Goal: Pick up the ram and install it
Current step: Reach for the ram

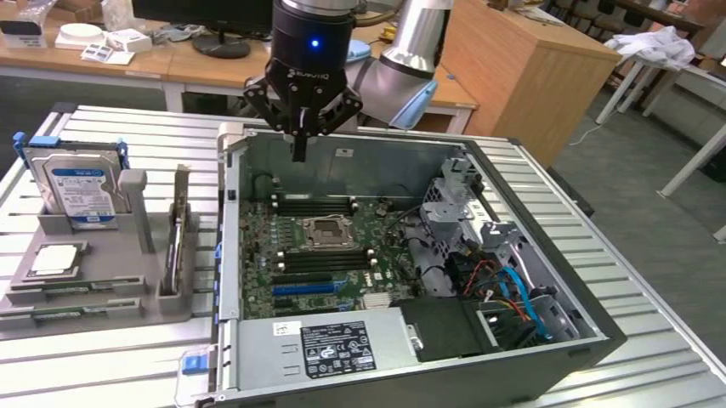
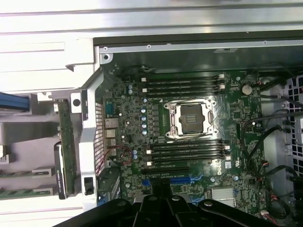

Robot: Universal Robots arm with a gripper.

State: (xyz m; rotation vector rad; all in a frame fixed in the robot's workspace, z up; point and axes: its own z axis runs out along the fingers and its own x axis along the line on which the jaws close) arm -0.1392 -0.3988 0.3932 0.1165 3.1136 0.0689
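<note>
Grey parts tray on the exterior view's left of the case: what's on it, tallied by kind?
Boxy silver hard drive with blue label: 1
Square silver-topped processor chip: 1
Long green ram sticks: 2, side by side
Larger upright expansion card: 1
Total: 5

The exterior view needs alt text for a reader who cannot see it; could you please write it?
A robot gripper hovers above an open computer case; the ram stands in a grey tray at the exterior view's left.
</note>
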